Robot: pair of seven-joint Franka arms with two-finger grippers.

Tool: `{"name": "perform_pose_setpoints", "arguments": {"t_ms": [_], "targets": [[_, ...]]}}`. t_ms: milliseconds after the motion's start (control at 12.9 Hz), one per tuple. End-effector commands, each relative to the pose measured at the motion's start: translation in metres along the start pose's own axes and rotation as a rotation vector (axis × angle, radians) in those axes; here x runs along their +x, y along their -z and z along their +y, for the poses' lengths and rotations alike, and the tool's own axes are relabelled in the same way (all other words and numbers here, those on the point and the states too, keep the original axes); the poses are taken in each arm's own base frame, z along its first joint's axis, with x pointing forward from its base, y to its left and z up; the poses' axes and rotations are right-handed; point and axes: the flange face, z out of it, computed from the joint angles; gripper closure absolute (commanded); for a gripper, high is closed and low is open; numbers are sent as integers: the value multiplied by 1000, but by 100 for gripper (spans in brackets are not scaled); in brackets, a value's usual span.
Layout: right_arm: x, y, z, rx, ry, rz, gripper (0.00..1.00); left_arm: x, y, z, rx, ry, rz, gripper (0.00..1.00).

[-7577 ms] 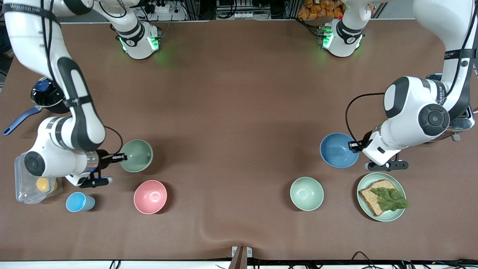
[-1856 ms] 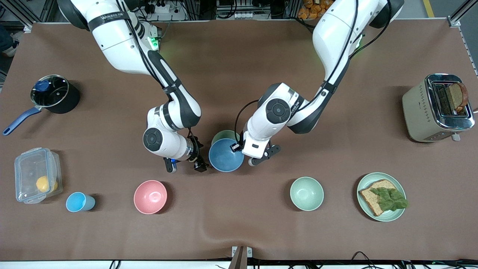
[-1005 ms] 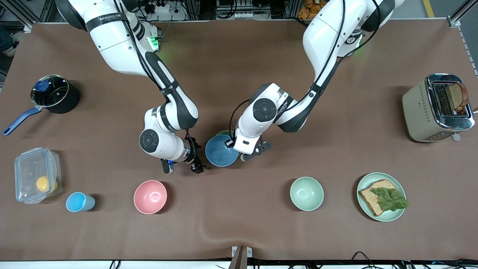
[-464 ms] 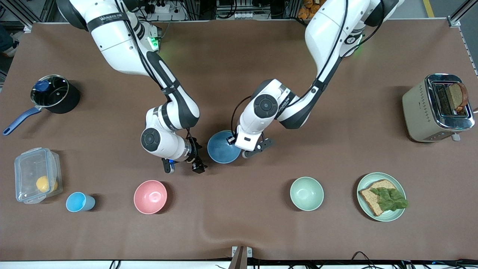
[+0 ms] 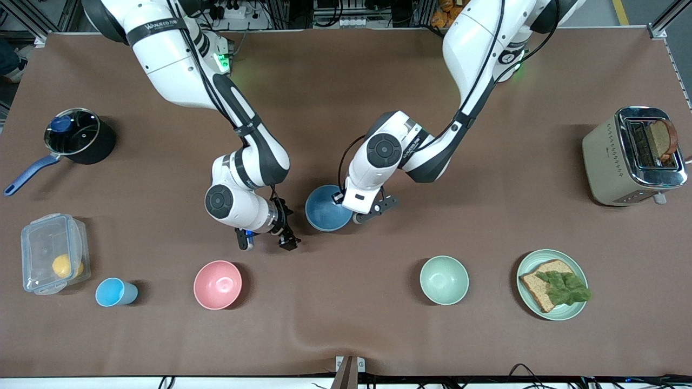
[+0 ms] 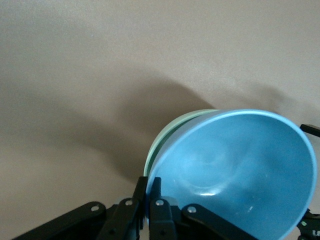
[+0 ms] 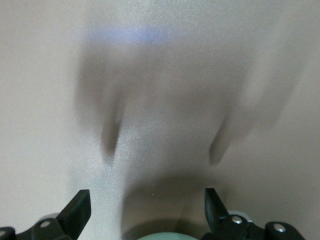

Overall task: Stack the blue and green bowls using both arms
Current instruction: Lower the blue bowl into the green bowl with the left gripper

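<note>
Front view: blue bowl (image 5: 326, 208) near table centre, farther from the camera than the pink bowl (image 5: 217, 284), pinched at its rim by left gripper (image 5: 339, 199); right gripper (image 5: 285, 229) just beside the blue bowl, spread wide, holding nothing.

Left wrist view: blue bowl nested in green bowl (image 6: 170, 133), jaws clamped on the rim.

Right wrist view: fingers (image 7: 78, 209) wide apart above bare table (image 7: 160, 75).

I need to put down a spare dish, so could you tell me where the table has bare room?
Bare cloth lies between the pink bowl and the mint bowl, and between the toaster and the left arm. It is crowded around the blue bowl, where both grippers meet.
</note>
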Motion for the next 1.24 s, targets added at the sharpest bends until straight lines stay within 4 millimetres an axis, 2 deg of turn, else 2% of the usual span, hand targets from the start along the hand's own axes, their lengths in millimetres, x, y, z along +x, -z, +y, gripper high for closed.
{"name": "perform_pose_setpoints", "arguments": {"t_ms": [0, 464, 928, 1160], "targets": [[-1, -2, 1, 9, -7, -10, 0, -2, 2, 0, 0, 7, 30, 100], [-1, 0, -1, 23, -19, -9, 0, -3, -10, 2, -19, 8, 31, 100], [-21, -5, 0, 42, -39, -14, 0, -7, -12, 3, -18, 4, 30, 100], [-22, -5, 0, 40, -39, -14, 0, -8, -13, 2, -16, 4, 29, 100]]}}
